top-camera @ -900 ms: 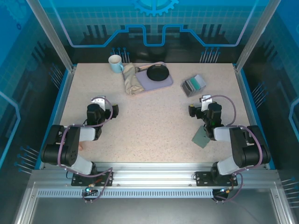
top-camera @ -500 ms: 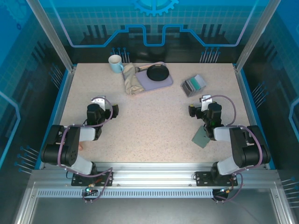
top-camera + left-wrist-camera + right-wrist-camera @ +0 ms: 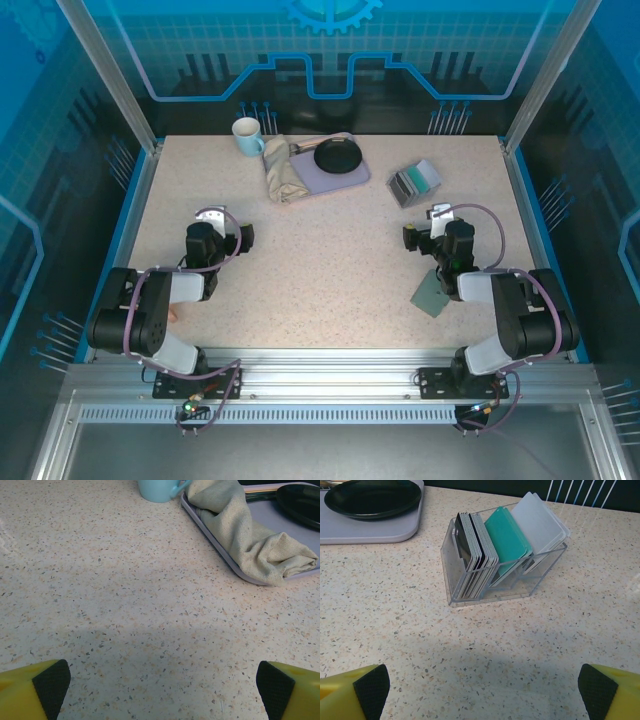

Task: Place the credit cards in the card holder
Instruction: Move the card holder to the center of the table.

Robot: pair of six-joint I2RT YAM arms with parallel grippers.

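Flat grey-green square [image 3: 430,297] lies partly hidden beneath the right arm [image 3: 497,292].

The top external camera looks down from above and behind the two arms. It is far enough away to take in the whole surface [image 3: 330,250], up to the back wall. The left wrist camera sits low and close over the surface and faces the far left part. The pads of the left claw [image 3: 162,687] stand in its bottom corners. With the top view it shares the mug [image 3: 157,489], the cloth [image 3: 245,530] and the tray [image 3: 280,515]. The right wrist camera is also low, above the right claw [image 3: 480,690]. It faces the clear box [image 3: 490,594] at the far right, and the dish [image 3: 370,497] on the tray also appears in the top view.
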